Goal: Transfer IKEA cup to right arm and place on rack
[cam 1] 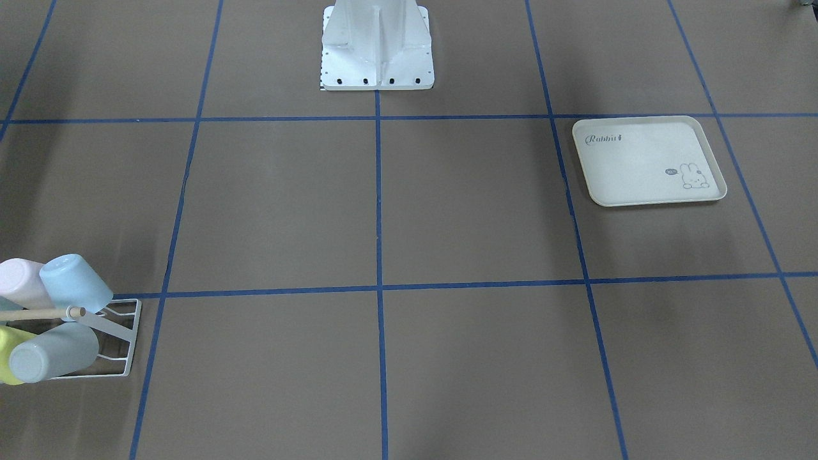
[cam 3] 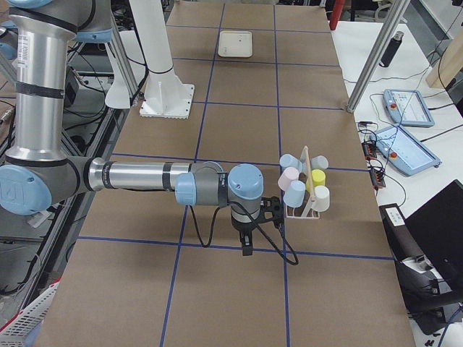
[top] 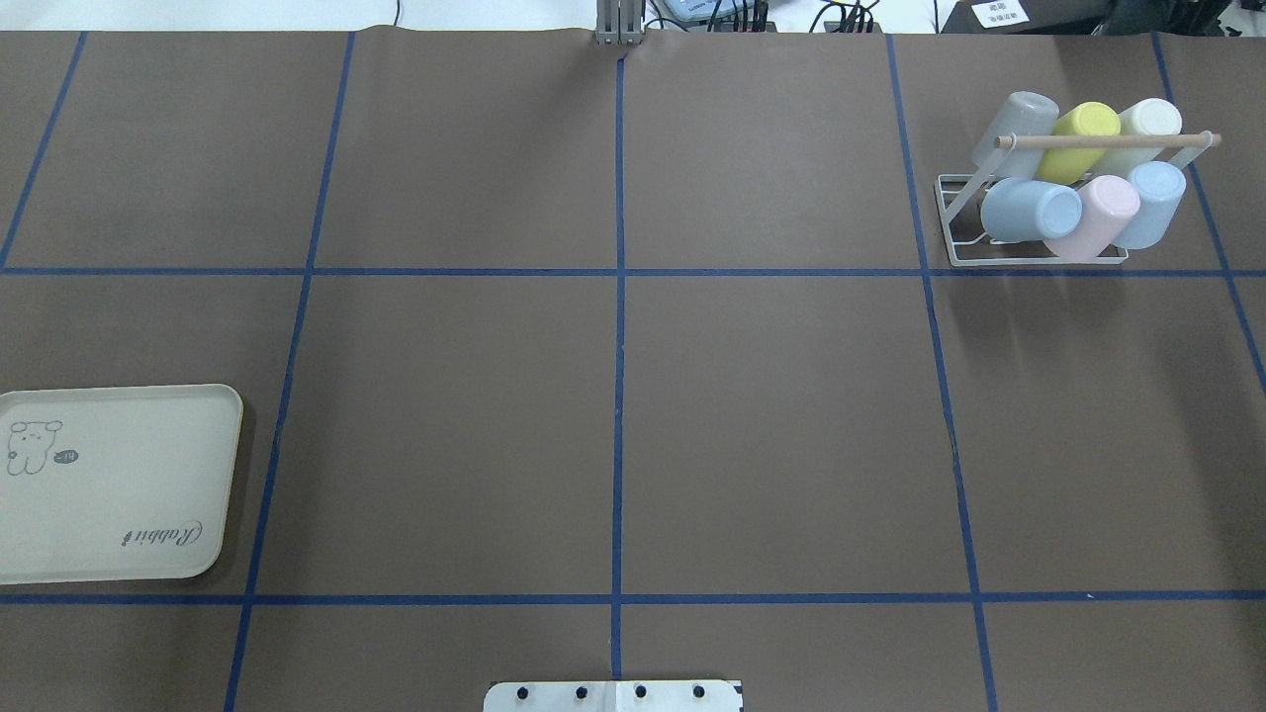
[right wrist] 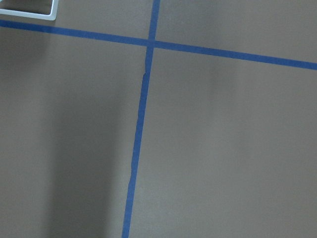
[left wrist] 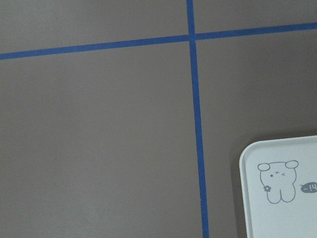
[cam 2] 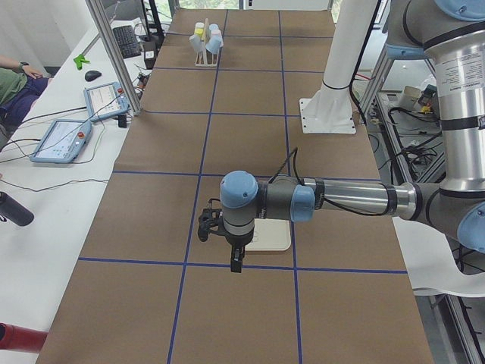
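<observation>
The white wire rack point(top: 1039, 261) with its wooden dowel point(top: 1108, 141) stands at the far right of the table. Several pastel IKEA cups point(top: 1029, 210) hang on it, mouths down. From the front it sits at the lower left edge, rack point(cam 1: 108, 330). Both grippers show only in the side views. My left gripper point(cam 2: 235, 262) hangs over the table just in front of the cream tray point(cam 2: 273, 236). A little way from the rack point(cam 3: 307, 210), my right gripper point(cam 3: 247, 248) hangs above the table. I cannot tell whether either is open or shut. Nothing shows between their fingers.
The cream rabbit-print tray point(top: 119, 485) lies bare at the table's left edge, and one corner shows in the left wrist view, tray point(left wrist: 282, 193). The white robot base point(cam 1: 377, 51) is bolted at the middle. Blue tape lines grid the brown tabletop. A person sits beyond the table's side.
</observation>
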`<state>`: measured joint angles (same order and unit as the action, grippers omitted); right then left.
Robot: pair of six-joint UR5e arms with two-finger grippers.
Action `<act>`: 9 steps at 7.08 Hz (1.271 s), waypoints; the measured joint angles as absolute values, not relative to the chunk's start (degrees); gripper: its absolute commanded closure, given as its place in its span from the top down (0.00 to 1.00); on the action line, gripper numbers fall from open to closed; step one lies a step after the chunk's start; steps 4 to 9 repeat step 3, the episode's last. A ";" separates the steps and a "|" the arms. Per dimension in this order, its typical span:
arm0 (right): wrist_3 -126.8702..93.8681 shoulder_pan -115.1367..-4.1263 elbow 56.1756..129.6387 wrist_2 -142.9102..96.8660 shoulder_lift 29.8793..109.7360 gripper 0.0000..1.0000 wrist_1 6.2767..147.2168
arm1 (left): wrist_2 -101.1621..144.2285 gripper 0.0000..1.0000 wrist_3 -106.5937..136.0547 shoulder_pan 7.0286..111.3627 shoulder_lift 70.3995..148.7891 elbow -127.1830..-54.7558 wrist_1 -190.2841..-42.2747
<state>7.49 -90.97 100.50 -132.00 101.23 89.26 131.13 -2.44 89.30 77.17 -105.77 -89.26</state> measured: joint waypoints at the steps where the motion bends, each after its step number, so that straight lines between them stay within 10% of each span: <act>1: 7.53 -90.97 100.75 -131.95 101.58 1.00 89.23 | 131.15 1.00 -2.42 89.30 77.18 -105.80 -89.28; 9: 7.56 -90.97 100.88 -131.93 101.74 1.00 89.21 | 131.19 1.00 -2.45 89.30 77.23 -105.99 -89.33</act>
